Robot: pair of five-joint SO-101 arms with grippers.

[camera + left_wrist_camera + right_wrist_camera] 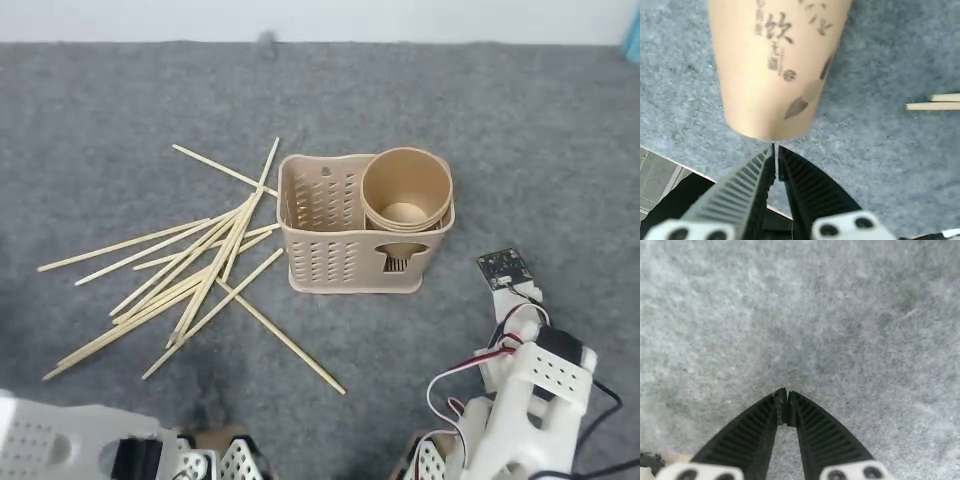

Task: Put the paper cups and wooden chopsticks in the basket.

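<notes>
High view: paper cups [406, 190] sat stacked inside basket [330, 262], in its right side. Wooden chopsticks [190, 270] lay scattered on bench [120, 120] just left of basket. Another paper cup [775, 65] lay just beyond left end effector [776, 155], which was pinched closed and empty. Right end effector [787, 402] was likewise closed and empty, over bench.

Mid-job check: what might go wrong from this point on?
1. The left gripper is shut at the base of the printed tan paper cup; advancing would likely shove it, not grasp it.
2. The wooden chopsticks lie crisscrossed flat on the grey carpet; lifting one may drag others.
3. They look longer than the beige perforated basket, so it might tip.
</notes>
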